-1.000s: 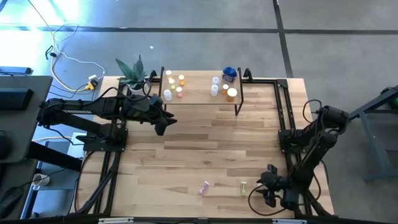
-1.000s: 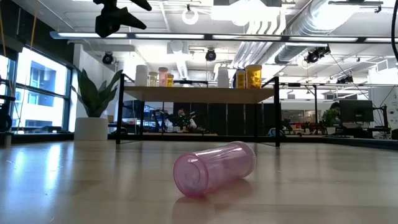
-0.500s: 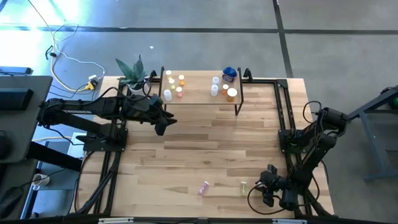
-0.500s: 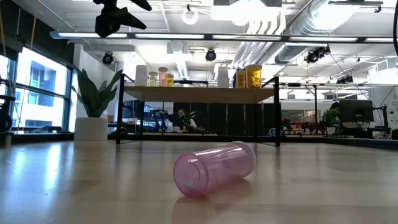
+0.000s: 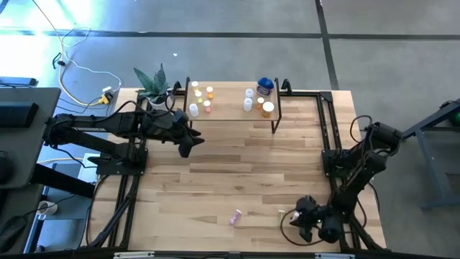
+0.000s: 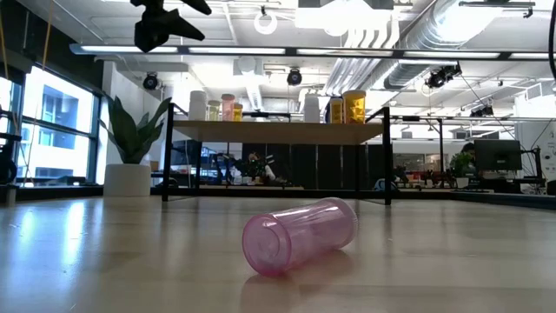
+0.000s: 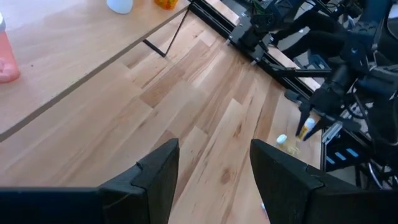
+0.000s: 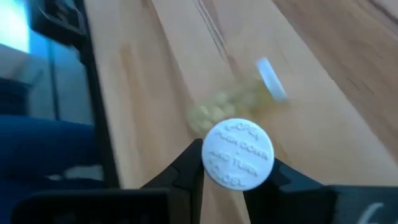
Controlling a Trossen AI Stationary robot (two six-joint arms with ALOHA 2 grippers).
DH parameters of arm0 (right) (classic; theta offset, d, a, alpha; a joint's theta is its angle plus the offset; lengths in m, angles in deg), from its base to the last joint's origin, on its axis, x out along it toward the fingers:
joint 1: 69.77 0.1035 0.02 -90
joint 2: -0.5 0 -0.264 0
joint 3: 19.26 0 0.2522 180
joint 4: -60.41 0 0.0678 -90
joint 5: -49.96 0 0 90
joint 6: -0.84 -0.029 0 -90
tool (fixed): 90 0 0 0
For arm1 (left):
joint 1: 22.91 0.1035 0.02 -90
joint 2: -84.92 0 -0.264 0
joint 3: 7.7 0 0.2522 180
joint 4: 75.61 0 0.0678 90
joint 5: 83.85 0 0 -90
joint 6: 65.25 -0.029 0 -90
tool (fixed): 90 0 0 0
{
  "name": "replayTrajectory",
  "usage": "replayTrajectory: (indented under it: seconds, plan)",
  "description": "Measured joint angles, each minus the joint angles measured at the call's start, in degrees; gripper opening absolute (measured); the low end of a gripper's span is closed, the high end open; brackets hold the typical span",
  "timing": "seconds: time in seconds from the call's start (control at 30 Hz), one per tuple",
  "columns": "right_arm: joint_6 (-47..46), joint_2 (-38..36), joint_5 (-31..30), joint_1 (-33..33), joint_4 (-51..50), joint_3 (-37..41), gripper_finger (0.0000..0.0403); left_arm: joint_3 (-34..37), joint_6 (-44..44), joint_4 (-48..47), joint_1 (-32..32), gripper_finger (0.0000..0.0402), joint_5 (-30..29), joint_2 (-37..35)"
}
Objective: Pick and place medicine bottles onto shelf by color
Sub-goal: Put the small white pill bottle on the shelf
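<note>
The shelf (image 5: 230,109) stands at the table's far side with several bottles on its board: a left group (image 5: 200,97) and a right group (image 5: 257,101) that includes a blue one (image 5: 264,86). A pink bottle (image 5: 235,216) lies on its side near the front edge and shows large in the low view (image 6: 300,233). A yellow-green bottle (image 5: 282,213) lies on its side just right of the pink one (image 8: 239,102). My right gripper (image 5: 302,220) is beside it, shut on a white-capped bottle (image 8: 238,154). My left gripper (image 5: 188,141) is open and empty in front of the shelf's left end. My right gripper pinches the white-capped bottle between its two fingers, which stand on either side just behind the cap (image 8: 238,155). The cap faces the wrist camera and hides the body. In the left wrist view a yellowish body (image 7: 303,130) shows at the fingers, clear of the table.
A plant in a white pot (image 5: 154,97) stands left of the shelf. Black arm frames run along the table's left edge (image 5: 129,180) and right edge (image 5: 332,144). Bare wood (image 5: 237,165) lies between the shelf and the two lying bottles.
My right gripper has moved a little toward the table's left and near edge, closer to the lying yellow-green bottle. The left arm and the bottles on the table and shelf have stayed where they were.
</note>
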Motion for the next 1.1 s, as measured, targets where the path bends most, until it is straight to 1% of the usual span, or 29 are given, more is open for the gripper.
replayTrajectory:
  seconds: [0.17,0.27,0.37,0.5,0.6,0.77,0.9,1.1]
  plan:
    - [1.5,-2.6,1.1,-4.9,4.1,0.0,0.0069,0.0,-2.7,0.0,0.0,0.0188,2.3,0.0]
    - [2.2,-4.0,1.3,-8.1,7.4,0.0,0.0068,0.0,-4.7,0.0,0.0,0.0188,4.8,0.0]
    - [5.4,-5.1,1.5,-11.7,12.9,-0.3,0.0068,0.0,-6.2,0.0,0.0,0.0188,8.2,0.0]
    - [11.9,-5.5,1.4,-17.2,13.8,-4.5,0.0067,0.0,-7.1,0.0,0.0,0.0188,11.6,0.0]
    - [18.0,-5.5,1.4,-21.6,13.6,-8.4,0.0067,0.0,-7.2,0.1,-0.6,0.0188,11.9,0.0]
    - [27.3,-5.5,1.3,-27.9,13.5,-13.7,0.0067,0.0,-11.1,0.3,-2.8,0.0188,11.9,0.0]
    - [30.1,-5.5,1.3,-31.6,13.1,-16.1,0.0067,0.0,-12.9,1.9,-4.9,0.0188,11.9,0.0]
    - [34.1,-5.4,1.4,-35.4,13.1,-20.1,0.0067,0.0,-16.3,8.3,-8.2,0.0188,11.5,0.6]
